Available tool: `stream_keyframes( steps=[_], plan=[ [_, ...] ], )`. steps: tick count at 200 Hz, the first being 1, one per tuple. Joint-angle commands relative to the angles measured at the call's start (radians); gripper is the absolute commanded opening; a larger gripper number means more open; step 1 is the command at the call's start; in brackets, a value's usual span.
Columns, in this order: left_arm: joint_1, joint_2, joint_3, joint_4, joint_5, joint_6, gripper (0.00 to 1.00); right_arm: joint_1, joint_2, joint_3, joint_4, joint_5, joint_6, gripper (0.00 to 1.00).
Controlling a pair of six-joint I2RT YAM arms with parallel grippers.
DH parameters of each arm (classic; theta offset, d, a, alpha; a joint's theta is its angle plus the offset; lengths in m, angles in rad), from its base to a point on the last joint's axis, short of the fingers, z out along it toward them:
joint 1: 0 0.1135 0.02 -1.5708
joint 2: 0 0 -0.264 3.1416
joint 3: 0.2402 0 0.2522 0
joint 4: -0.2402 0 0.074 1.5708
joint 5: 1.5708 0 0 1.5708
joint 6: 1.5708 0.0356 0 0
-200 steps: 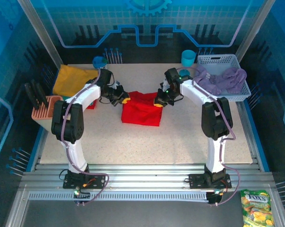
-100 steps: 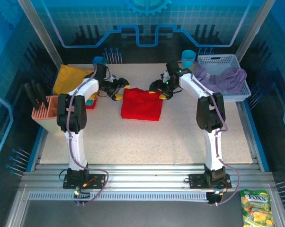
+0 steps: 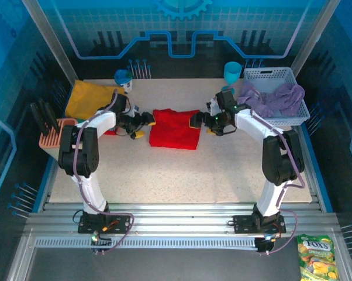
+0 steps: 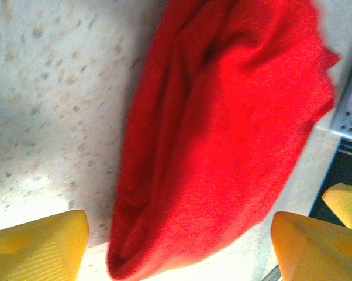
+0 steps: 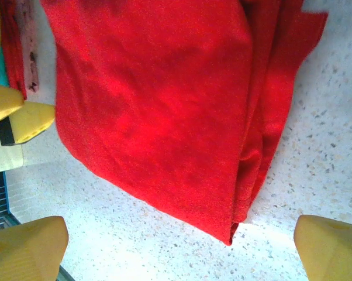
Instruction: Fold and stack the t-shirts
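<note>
1. The yellow shirt (image 3: 87, 99) is lying folded well behind the left hand (image 3: 143, 127), at the worktop's (image 3: 182, 170) far left corner.
2. A small stack (image 3: 110, 129) is sitting just behind that hand's wrist. The arm is covering most of it. Teal and red edges are peeking out, but I cannot tell how many shirts it holds.
3. The left hand is standing wide and holding nothing, just beside the red shirt (image 3: 175, 130).
4. The red shirt is lying folded between the two hands, apart from both. Its edges are showing several loose layers, so a pinch catching only the top layer would likely be pulling the fold open.
5. The right hand (image 3: 197, 123) is also gaping wide and empty, just off the shirt's other edge. If the hands lift unevenly, the fold could be sagging or twisting on the way to the stack.
6. The lavender shirt (image 3: 272, 98) is lying crumpled in the basket (image 3: 269, 71) behind the right hand. Its collar and sleeves are hard to make out.
</note>
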State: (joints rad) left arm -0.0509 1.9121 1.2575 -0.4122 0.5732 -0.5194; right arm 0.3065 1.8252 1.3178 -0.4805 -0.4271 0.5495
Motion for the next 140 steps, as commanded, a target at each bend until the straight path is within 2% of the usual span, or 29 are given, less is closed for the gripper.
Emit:
stream_keyframes(
  steps=[1,60,103,140],
  plan=[
    [-0.039,0.016,-0.035,0.068,0.003,0.044,0.79,-0.009,0.028,-0.066,0.138,-0.073,0.031,0.99],
    [-0.081,0.036,-0.137,0.225,0.023,-0.083,0.5,0.012,0.092,-0.105,0.242,-0.123,0.091,0.93],
    [-0.125,0.019,-0.199,0.28,0.005,-0.151,0.32,0.003,0.044,-0.135,0.208,-0.061,0.077,0.93],
    [-0.135,0.007,-0.208,0.222,0.008,-0.143,0.13,-0.019,0.011,-0.162,0.189,-0.049,0.086,0.93]
  ],
)
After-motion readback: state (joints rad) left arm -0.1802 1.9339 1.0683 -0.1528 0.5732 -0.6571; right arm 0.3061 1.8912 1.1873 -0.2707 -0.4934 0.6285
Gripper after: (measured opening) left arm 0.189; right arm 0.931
